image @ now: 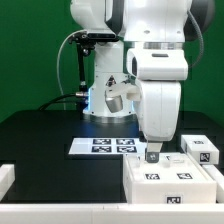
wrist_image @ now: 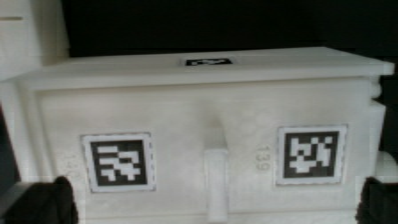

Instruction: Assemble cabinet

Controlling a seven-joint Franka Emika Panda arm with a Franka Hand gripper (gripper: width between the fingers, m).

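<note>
The cabinet body, a matte white box (image: 168, 176) with black-and-white tags, lies at the front on the exterior view's right. A smaller white tagged block (image: 200, 148) sits just behind it on the right. My gripper (image: 151, 154) hangs straight down over the box's back-left part, close above it. In the wrist view the box (wrist_image: 205, 120) fills the picture and shows two tags on its face and one farther off. My gripper (wrist_image: 210, 205) is open. Its dark fingertips (wrist_image: 43, 200) stand wide apart, one at each side edge of the box, and hold nothing.
The marker board (image: 104, 145) lies flat on the black table at mid-centre, in front of the arm's base. A white part (image: 5, 178) sits at the exterior view's left edge. A long white bar (image: 60, 206) runs along the front.
</note>
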